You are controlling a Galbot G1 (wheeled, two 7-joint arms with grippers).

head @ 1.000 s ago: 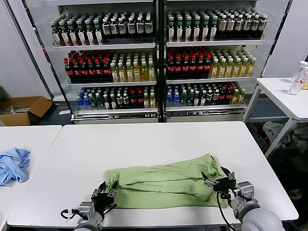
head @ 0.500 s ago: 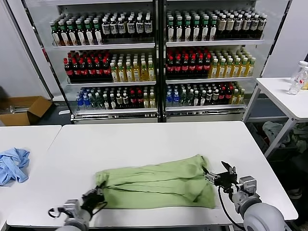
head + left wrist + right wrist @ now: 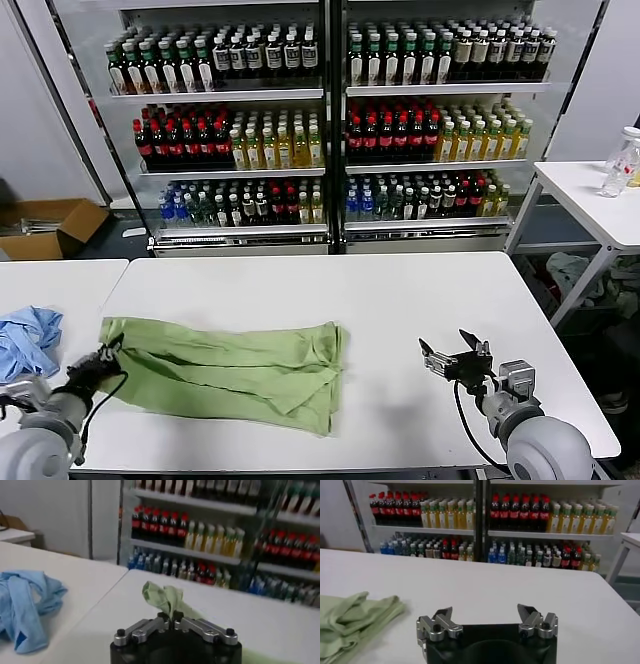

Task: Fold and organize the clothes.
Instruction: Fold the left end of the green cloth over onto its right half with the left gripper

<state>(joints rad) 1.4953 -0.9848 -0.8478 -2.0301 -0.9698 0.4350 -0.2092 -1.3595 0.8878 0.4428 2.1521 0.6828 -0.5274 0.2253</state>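
The light green shirt (image 3: 225, 368) lies folded into a long band on the left half of the white table (image 3: 400, 300). My left gripper (image 3: 98, 362) is shut on the shirt's left end near the table's left edge; in the left wrist view a tuft of green cloth (image 3: 164, 596) sticks out from between the closed jaws of the left gripper (image 3: 170, 617). My right gripper (image 3: 452, 358) hovers open over bare table to the right of the shirt, holding nothing. The right wrist view shows the right gripper (image 3: 485, 614) with spread jaws and the shirt's edge (image 3: 355, 620) off to one side.
A crumpled light blue garment (image 3: 28, 340) lies on the neighbouring table (image 3: 50, 280) at the left. Drink coolers (image 3: 320, 120) full of bottles stand behind. A small white table (image 3: 590, 200) with bottles is at the far right.
My left gripper closed on the shirt's left end and dragged the whole shirt leftward across the table. The right gripper let the cloth slide away and stayed open in place.
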